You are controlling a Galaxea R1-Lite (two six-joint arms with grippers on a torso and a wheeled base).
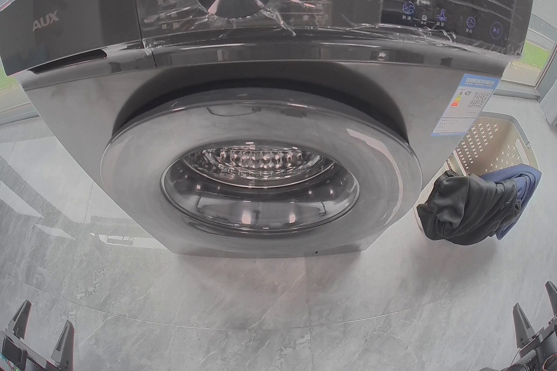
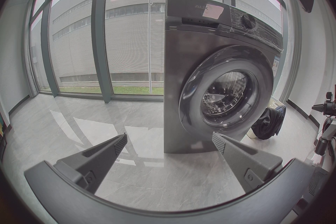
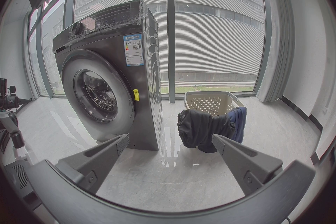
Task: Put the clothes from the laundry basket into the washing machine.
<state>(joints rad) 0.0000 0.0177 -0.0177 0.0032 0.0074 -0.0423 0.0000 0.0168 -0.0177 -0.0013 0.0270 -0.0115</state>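
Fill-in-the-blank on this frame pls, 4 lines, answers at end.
1. The washer door is ___.
2. The basket stands on the floor to the robot's ___ of the washer.
3. Over the basket's rim hang a black garment and a second garment coloured ___.
4. The left end effector and right end effector are both ___, holding nothing.
Missing: closed; right; blue; open.

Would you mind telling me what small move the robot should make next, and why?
Probably raise the left end effector toward the washing machine door to open it: the door is shut, so nothing can go in yet. The right end effector, also open and empty, is nearer the clothes draped over the laundry basket rim.
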